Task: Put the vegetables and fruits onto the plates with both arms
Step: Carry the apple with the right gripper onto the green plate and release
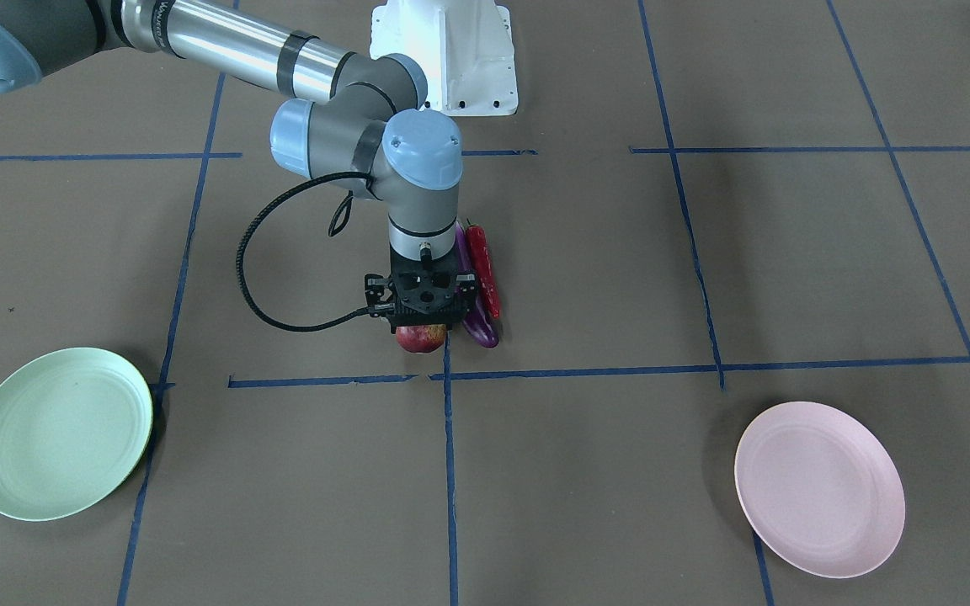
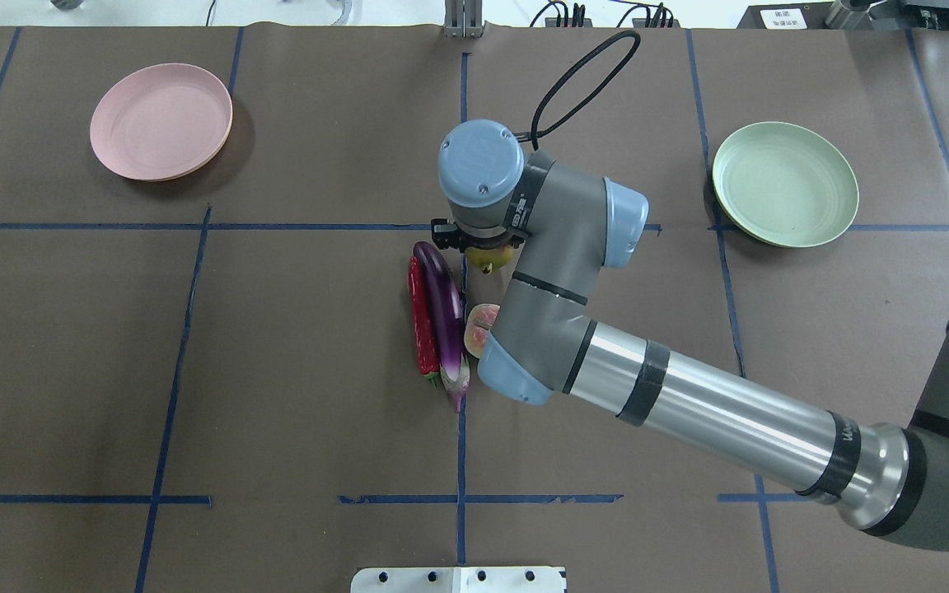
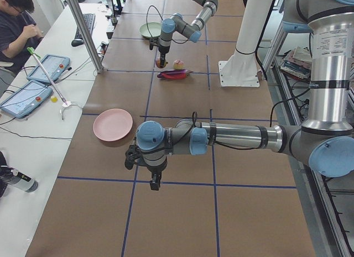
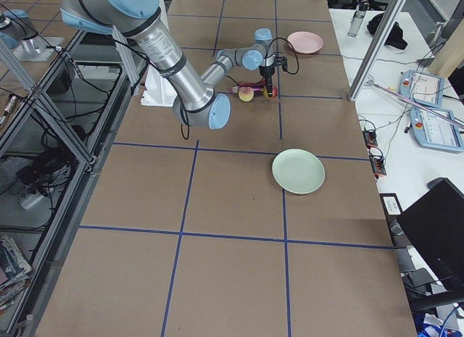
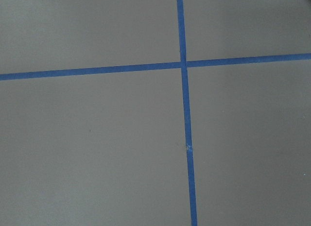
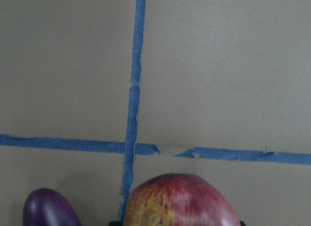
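Exterior front-facing view: my right claw [image 1: 423,316] hangs straight over the pomegranate [image 1: 420,338], just beside the eggplant [image 1: 479,326]; it has the fruit in its grip.

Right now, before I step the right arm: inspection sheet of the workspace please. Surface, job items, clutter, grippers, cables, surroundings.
surface: brown table, blue tape grid.
job's things: pomegranate directly under the right gripper; eggplant and chili side by side, touching; peach beside the eggplant, partly hidden by the arm; green plate and pink plate both empty.
clutter: nothing seen.
grippers: right gripper low over the pomegranate, gripping it; left gripper over bare table, open or shut cannot be told.
cables: black cable loops out from the right wrist.
surroundings: operator seated at the side bench, tablets on it.
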Robot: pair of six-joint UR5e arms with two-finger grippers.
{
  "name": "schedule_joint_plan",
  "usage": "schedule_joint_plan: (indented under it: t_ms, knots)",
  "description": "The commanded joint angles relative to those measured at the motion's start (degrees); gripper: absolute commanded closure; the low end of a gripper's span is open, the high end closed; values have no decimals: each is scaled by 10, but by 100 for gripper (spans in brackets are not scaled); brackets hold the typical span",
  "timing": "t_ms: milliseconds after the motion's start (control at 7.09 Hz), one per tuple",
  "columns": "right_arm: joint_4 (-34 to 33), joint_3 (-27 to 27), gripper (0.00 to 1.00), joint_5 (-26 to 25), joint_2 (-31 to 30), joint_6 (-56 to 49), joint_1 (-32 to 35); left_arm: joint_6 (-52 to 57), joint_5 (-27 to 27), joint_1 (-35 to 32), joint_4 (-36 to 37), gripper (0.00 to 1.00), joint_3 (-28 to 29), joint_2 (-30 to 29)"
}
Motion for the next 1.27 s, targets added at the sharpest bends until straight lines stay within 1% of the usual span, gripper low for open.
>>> schedule_joint_plan:
  t_ms: [0,141,282,423,564,705,987,1128]
  knots:
    - [8,60,87,80,-77,-135,94,0,0,0,0,0,0,0]
    - [9,83,87,113,-132,-240,150,0,0,0,0,0,0,1]
    - [64,81,87,156,-195,-315,202,0,-1,0,0,0,0,1]
    - [147,62,86,201,-261,-379,249,0,-1,0,0,0,0,1]
    - [181,30,80,225,-286,-430,270,0,-1,0,0,0,-1,1]
    - [199,5,58,225,-294,-434,269,0,-2,0,0,0,-1,1]
    - [204,-3,0,225,-303,-431,269,0,-2,0,0,0,-1,1]
    - [204,1,0,225,-301,-429,269,0,-2,0,0,0,-2,1]
